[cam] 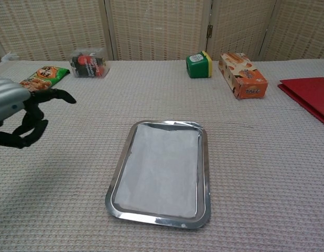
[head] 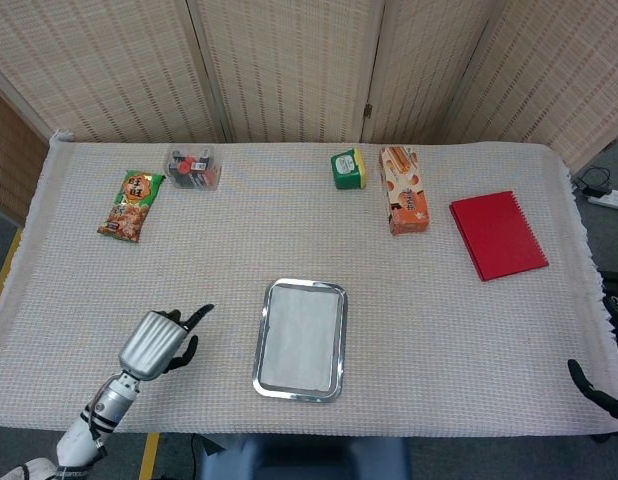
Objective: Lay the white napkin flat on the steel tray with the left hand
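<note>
— Where do we find the white napkin (cam: 161, 170)?

— We see it lying flat and smooth inside the rectangular steel tray (cam: 206, 173), whose rounded, shiny rim frames it on the woven, cream-clothed tabletop (head: 189, 260).

— And our left hand (head: 157, 340)?

— It hovers well left of the tray, its ribbed grey back up, dark fingers (cam: 56, 95) spread apart, holding nothing.

— Our right hand (head: 594, 385)?

— Only a dark sliver shows at the near right edge; we cannot tell its state.

White napkin (head: 302, 335) lying flat and smooth inside steel tray (head: 338, 330), filling most of its floor, edges within the raised rim. Rectangular, shiny tray resting on the woven cloth near the front edge, slightly skewed.
</note>
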